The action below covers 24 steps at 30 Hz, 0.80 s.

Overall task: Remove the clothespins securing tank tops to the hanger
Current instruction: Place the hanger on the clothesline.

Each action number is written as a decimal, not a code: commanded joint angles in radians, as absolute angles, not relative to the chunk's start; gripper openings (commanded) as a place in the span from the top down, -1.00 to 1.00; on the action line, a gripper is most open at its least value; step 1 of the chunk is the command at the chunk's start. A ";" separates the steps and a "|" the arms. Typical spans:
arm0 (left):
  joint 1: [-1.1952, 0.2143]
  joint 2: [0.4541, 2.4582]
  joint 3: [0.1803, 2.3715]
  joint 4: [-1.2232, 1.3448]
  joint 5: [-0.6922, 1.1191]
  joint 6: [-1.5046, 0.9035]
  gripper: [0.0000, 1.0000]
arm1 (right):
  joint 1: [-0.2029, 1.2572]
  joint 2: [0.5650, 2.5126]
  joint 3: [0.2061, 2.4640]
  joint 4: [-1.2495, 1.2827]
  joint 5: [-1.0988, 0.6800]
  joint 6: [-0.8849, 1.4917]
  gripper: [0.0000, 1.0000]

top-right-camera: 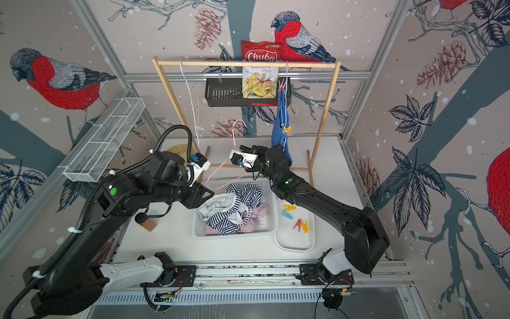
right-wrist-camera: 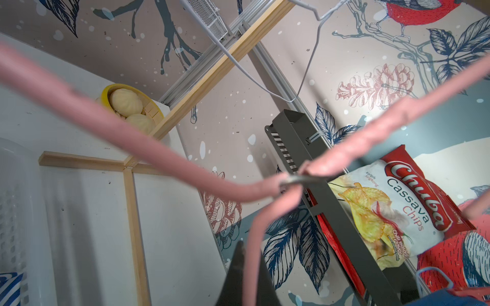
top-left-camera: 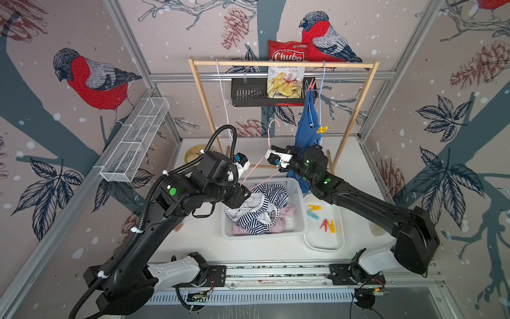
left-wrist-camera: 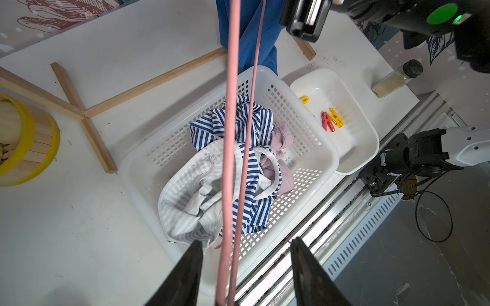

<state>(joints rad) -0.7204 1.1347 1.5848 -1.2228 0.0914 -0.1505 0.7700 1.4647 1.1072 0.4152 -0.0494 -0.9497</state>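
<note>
As both top views show, two clothespins are not yet off: a red clothespin [top-left-camera: 311, 84] high and a yellow clothespin [top-left-camera: 321, 129] lower pinch the blue tank top [top-left-camera: 306, 129]. It hangs lengthwise straight down just behind my right gripper [top-left-camera: 271, 150], the nearer one. Four loose clothespins [top-left-camera: 327, 225] lie in the tray [top-left-camera: 323, 244].

In the left wrist view, my left gripper [left-wrist-camera: 245, 241] is released, jaws apart around the pink hanger [left-wrist-camera: 228, 132]. Below it, the striped tank top [left-wrist-camera: 254, 124] and mauve tank top [left-wrist-camera: 285, 132] fill the basket [left-wrist-camera: 305, 137].

In the right wrist view, my right fingers [right-wrist-camera: 233, 270] are clenched on that hanger.
</note>
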 commanded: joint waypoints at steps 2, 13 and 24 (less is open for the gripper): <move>-0.721 1.118 1.574 -1.225 0.082 -0.183 0.37 | 0.761 1.451 1.114 0.429 -0.071 -0.966 1.00; -0.721 1.081 1.570 -1.148 0.021 -0.228 1.00 | 0.755 1.444 1.114 0.471 -0.052 -0.933 0.11; -0.722 0.999 1.619 -1.072 -0.208 -0.219 1.00 | 0.755 1.389 1.098 0.577 -0.091 -0.697 -1.00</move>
